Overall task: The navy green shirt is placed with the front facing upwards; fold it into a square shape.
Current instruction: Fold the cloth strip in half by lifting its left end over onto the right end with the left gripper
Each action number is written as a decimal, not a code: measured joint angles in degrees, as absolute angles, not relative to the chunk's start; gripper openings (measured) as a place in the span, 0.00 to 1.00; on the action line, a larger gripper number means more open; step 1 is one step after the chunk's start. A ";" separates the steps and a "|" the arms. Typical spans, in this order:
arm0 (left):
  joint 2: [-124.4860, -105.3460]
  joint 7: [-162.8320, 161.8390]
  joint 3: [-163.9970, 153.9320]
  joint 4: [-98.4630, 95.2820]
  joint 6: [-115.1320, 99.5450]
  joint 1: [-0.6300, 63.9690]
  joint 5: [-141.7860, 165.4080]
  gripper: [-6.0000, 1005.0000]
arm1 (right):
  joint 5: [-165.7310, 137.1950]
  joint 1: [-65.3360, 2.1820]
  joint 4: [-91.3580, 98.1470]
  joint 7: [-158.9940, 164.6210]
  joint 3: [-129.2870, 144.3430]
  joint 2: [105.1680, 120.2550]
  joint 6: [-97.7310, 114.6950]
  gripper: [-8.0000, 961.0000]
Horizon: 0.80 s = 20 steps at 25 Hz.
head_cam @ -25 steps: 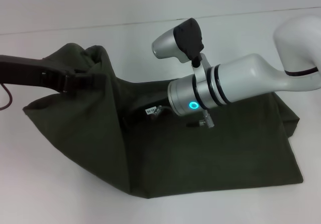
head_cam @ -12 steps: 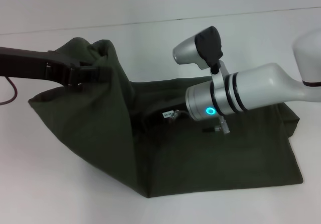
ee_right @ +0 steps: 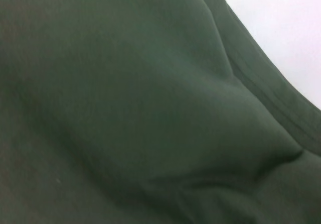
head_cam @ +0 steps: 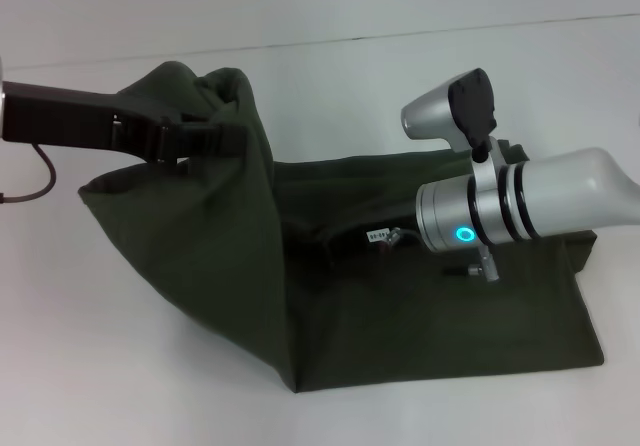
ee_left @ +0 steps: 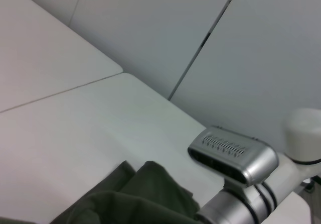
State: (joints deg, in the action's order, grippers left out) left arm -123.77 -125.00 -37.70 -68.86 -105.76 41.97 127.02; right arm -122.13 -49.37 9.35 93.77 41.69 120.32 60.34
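The navy green shirt [head_cam: 420,326] lies on the white table [head_cam: 120,366], its left part lifted into a tall fold [head_cam: 215,216]. My left gripper [head_cam: 212,138] reaches in from the left, shut on the top of that raised fold, with cloth draped over it. My right gripper [head_cam: 345,242] is low over the shirt's middle, partly sunk in a dark crease beside the fold. The left wrist view shows the fold's top [ee_left: 140,194] and my right arm's wrist camera [ee_left: 233,154]. Green cloth [ee_right: 125,108] fills the right wrist view. No print shows.
The white table's bare surface [head_cam: 90,386] surrounds the shirt on the left and front. The table's far edge [head_cam: 400,38] meets a grey wall [ee_left: 251,43]. A dark cable [head_cam: 40,181] hangs under my left arm.
Both arms have moved to the right. The left gripper has carried the raised fold rightward over the shirt, and the right wrist has drawn back toward the right.
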 joint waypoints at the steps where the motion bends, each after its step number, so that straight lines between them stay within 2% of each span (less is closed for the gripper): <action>1: -123.79 -125.09 -37.89 -68.86 -105.78 41.98 126.64 0.04 | -122.13 -48.97 9.47 93.77 41.71 120.32 60.45 0.01; 7: -123.78 -126.01 -40.12 -69.48 -105.86 41.74 124.34 0.04 | -122.27 -49.25 9.14 93.77 42.08 120.47 60.56 0.01; 20: -123.92 -126.79 -42.85 -70.32 -105.98 41.52 121.90 0.04 | -122.13 -57.62 3.53 93.70 42.44 121.19 58.77 0.01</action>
State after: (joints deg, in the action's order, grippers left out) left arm -123.92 -126.79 -42.85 -70.32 -105.98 41.52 121.90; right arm -122.13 -57.62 3.53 93.70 42.44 121.19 58.77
